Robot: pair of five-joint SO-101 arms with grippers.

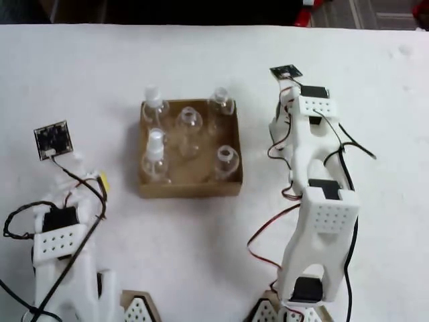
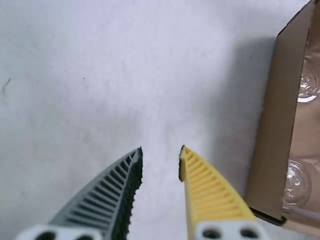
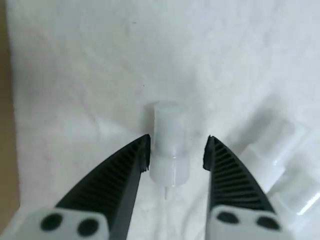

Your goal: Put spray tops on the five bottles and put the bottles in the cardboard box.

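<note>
**Two bottles capped, three to go**

All five bottles stand inside the cardboard box (image 1: 190,186) at the middle of the table (image 1: 80,67), so the boxing part looks done. The far-left bottle (image 1: 155,102) and the near-left bottle (image 1: 155,153) wear spray tops; the centre bottle (image 1: 189,122), the far-right bottle (image 1: 220,100) and the near-right bottle (image 1: 226,158) show bare, open necks. By that count the capping is less than half finished, with three tops left to fit.

The right gripper (image 3: 176,150) sits low over the table to the right of the box; its black jaws are parted and straddle a loose spray top (image 3: 169,125) lying on the white surface. Each jaw stands close beside the top, and neither seems to be pressing on it yet. More loose tops (image 3: 272,147) lie just beside it, though I cannot tell exactly how many.

The left gripper (image 2: 161,150), one finger grey and the other yellow, is open with nothing between the fingers; it hangs above bare table, near the left wall of the box.

The step in hand appears to be taking up the third top. After that it must be carried to one of the bare necks and seated there, and the same done twice more.
</note>
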